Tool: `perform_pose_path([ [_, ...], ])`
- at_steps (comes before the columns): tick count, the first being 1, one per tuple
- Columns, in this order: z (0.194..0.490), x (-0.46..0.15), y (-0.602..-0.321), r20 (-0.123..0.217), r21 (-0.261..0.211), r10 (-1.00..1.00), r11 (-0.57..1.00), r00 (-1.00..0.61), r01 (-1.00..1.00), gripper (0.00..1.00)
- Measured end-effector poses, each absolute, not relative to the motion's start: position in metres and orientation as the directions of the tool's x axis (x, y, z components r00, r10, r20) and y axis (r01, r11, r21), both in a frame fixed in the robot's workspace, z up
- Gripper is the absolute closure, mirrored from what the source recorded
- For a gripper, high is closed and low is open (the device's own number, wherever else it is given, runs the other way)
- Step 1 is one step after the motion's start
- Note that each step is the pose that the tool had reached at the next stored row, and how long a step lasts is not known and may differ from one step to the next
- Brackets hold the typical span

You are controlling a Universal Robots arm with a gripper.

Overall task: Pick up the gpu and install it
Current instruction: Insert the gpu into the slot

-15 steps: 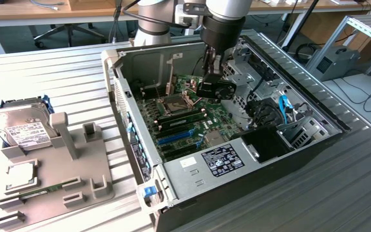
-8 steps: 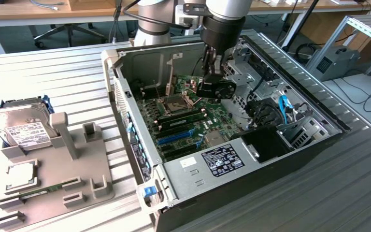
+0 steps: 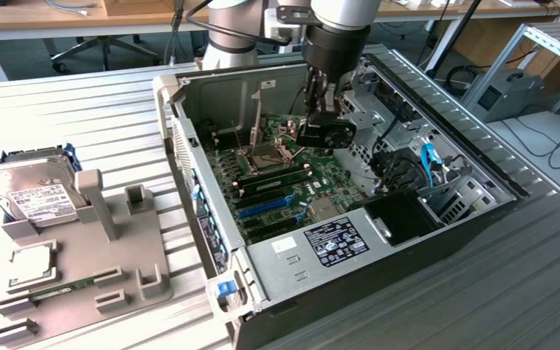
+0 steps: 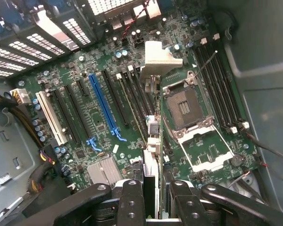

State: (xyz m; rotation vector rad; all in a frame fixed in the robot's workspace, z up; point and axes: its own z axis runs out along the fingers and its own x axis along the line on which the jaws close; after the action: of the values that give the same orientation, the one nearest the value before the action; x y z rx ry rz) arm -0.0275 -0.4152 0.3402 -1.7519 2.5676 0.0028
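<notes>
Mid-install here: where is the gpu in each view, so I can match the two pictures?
Exterior view: the gpu hangs under the arm inside the open case, above the motherboard.
Wrist view: the gpu is seen edge-on, clamped in the gripper and reaching out over the board between the blue slot and the CPU socket.
Shared landmark: the blue slot.
</notes>
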Motion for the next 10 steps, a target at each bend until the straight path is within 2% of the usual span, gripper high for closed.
perform_pose_path([
  [10, 0.3403, -0.0275, -0.4152, -0.028, -0.017, -0.944, 0.329, -0.329, -0.944, 0.74],
])
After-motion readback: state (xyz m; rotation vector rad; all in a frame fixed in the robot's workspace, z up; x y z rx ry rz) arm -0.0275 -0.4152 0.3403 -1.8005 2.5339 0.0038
